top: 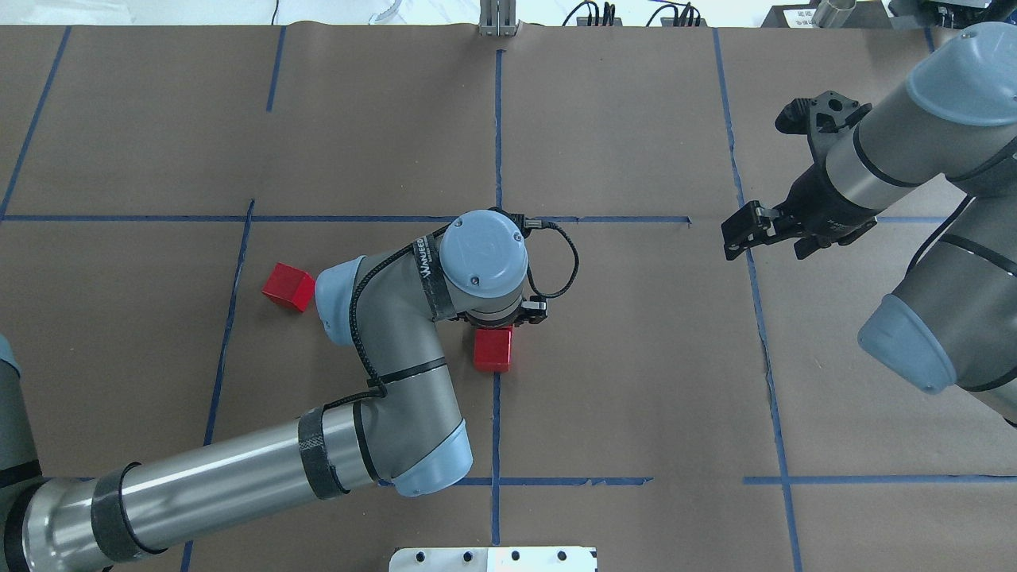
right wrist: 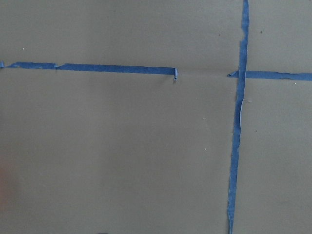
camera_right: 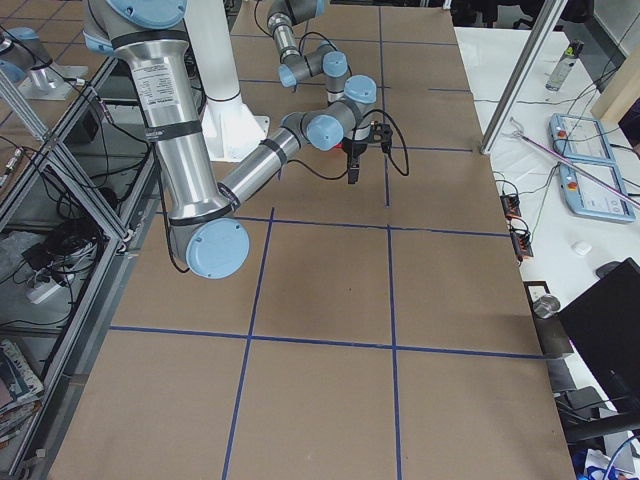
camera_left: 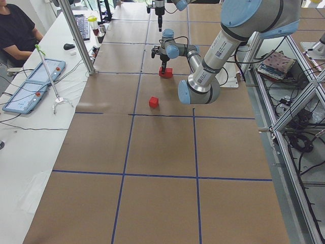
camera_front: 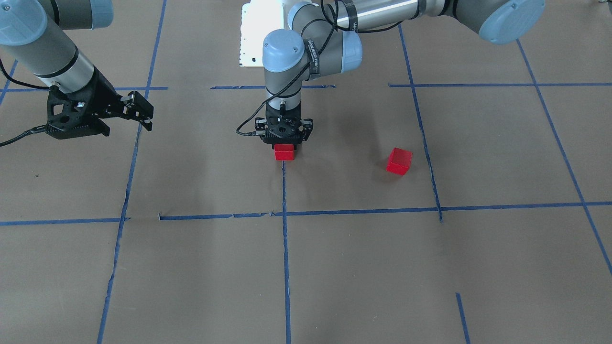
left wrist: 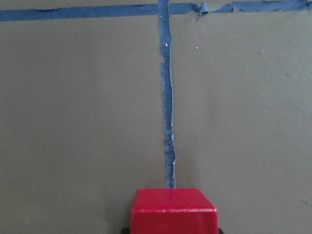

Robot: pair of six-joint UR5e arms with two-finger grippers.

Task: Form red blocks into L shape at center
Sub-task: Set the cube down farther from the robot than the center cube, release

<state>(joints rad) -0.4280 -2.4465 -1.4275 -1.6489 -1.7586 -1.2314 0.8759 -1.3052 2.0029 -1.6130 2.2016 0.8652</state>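
Observation:
Two red blocks show. One red block [camera_front: 284,152] sits on the brown paper at the top end of the center's thin vertical blue tape line [camera_front: 284,191]. My left gripper [camera_front: 284,143] points straight down and is opening around this block. The block fills the bottom of the left wrist view [left wrist: 174,209], with the tape line [left wrist: 168,122] running away from it. The other red block [camera_front: 399,161] lies loose on my left side [top: 290,286], rotated against the grid. My right gripper [camera_front: 146,114] is open and empty, hovering far to my right [top: 743,234].
The robot's white base plate [camera_front: 253,38] lies at the table's robot-side edge. My left arm's elbow and forearm [top: 381,381] reach across the paper beside the loose block. Blue tape grid lines [top: 763,334] cross the paper. An operator [camera_left: 15,30] sits beside the table.

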